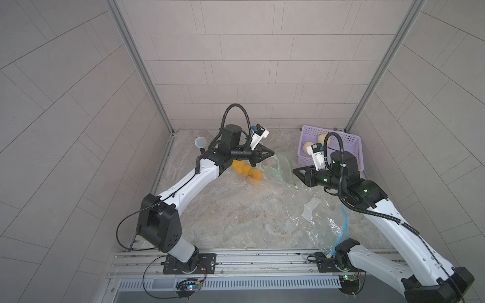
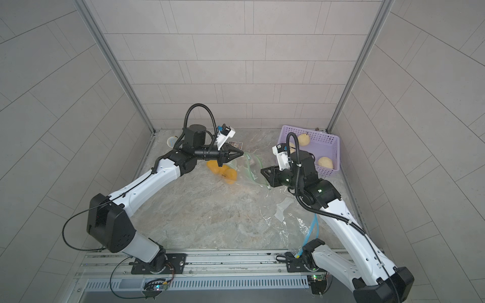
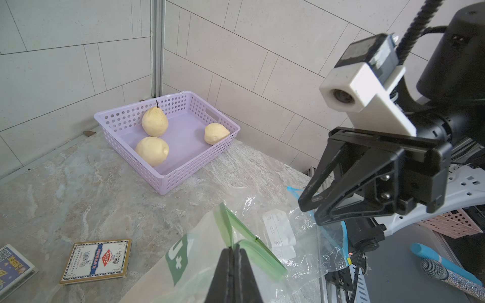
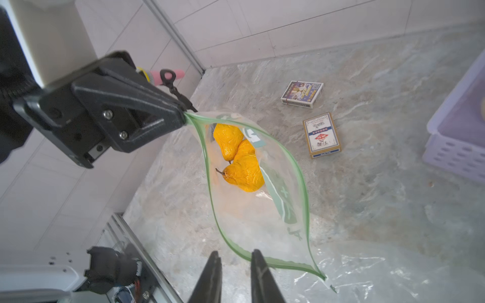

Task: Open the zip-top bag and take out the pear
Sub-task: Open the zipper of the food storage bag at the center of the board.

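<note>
The left claw point(image 4: 185, 117) pinches the bag point(image 4: 262, 223) by its green rim; the right claw point(image 4: 235, 253), narrowly parted, hovers empty beside its mouth, pears point(image 4: 244, 173) inside; card boxes point(image 4: 321, 135), basket point(image 3: 183, 170) farther off.

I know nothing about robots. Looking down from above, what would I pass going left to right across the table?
First a small round blue-and-white object → yellow pears inside the zip-top bag → right end effector → lilac basket. The left end effector overlaps the pears, so it is left out.
</note>
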`<state>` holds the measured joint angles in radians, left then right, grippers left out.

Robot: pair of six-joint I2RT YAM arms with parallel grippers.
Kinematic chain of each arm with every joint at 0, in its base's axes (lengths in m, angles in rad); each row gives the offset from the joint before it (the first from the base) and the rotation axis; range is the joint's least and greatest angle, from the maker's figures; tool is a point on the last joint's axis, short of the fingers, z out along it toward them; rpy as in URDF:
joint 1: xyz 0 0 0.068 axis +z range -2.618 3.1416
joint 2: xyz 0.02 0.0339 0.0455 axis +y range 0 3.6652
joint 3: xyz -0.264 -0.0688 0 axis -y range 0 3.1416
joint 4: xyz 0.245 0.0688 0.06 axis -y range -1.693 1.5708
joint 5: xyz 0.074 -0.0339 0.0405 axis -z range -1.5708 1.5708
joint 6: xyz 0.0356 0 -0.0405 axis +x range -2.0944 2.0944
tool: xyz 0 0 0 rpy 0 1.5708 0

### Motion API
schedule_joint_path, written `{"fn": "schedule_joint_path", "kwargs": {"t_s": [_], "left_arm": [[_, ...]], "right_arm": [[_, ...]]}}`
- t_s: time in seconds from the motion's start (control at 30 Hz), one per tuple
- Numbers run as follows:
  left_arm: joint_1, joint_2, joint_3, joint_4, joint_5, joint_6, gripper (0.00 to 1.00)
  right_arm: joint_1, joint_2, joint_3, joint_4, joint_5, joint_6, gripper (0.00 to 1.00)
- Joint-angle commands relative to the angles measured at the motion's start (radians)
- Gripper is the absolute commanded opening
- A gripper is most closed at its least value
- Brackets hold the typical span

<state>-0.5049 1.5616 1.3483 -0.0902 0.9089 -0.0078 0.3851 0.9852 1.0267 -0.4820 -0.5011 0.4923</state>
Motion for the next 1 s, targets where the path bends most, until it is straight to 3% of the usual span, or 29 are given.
{"fn": "schedule_joint_path", "kwargs": {"t_s": [0.0,0.53,0.73,0.97], "left_arm": [[-0.007,0.005,0.031,-0.011,0.007,0.028,0.00],[-0.033,-0.015,0.035,-0.050,0.027,0.049,0.00],[-0.034,-0.047,0.002,-0.073,0.013,0.061,0.00],[-0.065,-0.091,-0.060,-0.074,0.001,0.053,0.00]], "right_arm": [[0.001,0.037,0.003,-0.003,-0.042,0.026,0.14],[0.017,0.314,0.002,0.207,-0.182,0.066,0.08],[-0.022,0.199,-0.042,0.203,-0.105,0.066,0.09],[-0.115,0.208,-0.047,0.184,-0.146,0.082,0.10]]}}
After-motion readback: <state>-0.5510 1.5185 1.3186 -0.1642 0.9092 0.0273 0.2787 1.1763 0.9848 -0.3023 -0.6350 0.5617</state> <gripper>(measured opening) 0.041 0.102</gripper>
